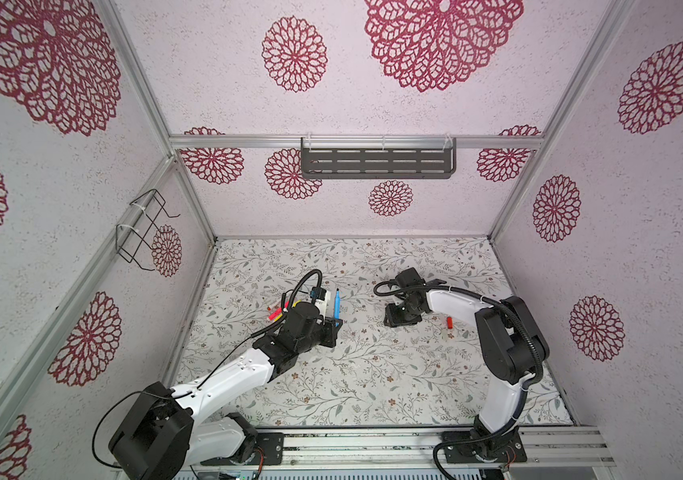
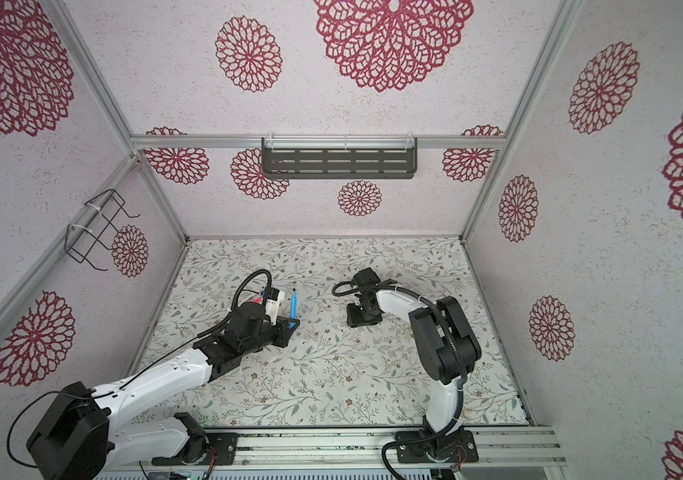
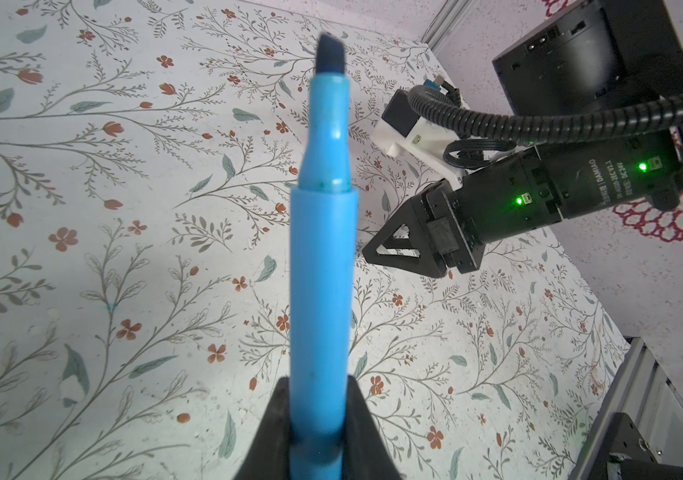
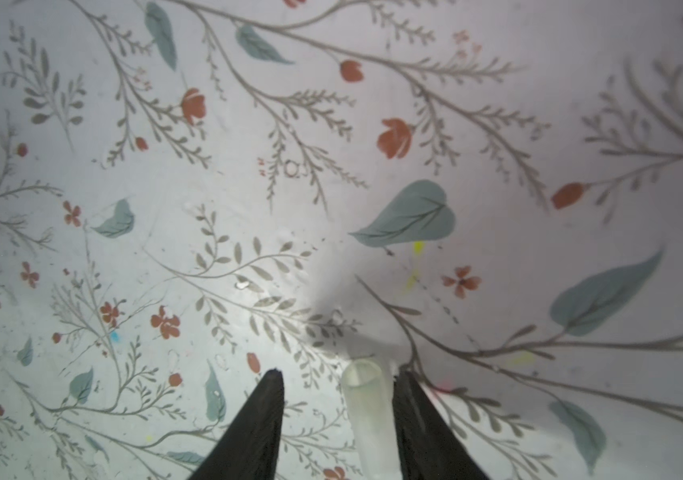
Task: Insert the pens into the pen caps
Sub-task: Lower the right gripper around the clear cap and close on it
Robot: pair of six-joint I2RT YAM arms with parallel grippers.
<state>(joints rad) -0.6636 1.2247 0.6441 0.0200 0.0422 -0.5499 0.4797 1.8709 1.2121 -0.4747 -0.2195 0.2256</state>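
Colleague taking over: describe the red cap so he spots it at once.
In a top view, find the right arm's white forearm. On the flowered table just beside it sits the red cap. A pale cap lies next to it; only this one is red.

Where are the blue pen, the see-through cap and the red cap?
blue pen (image 3: 323,270): left wrist view, on the middle of its barrel.
see-through cap (image 4: 366,411): right wrist view, on its side wall.
red cap (image 1: 449,322): in a top view, on its middle.

Bright, diffuse light; blue pen (image 3: 323,270) tip blurred
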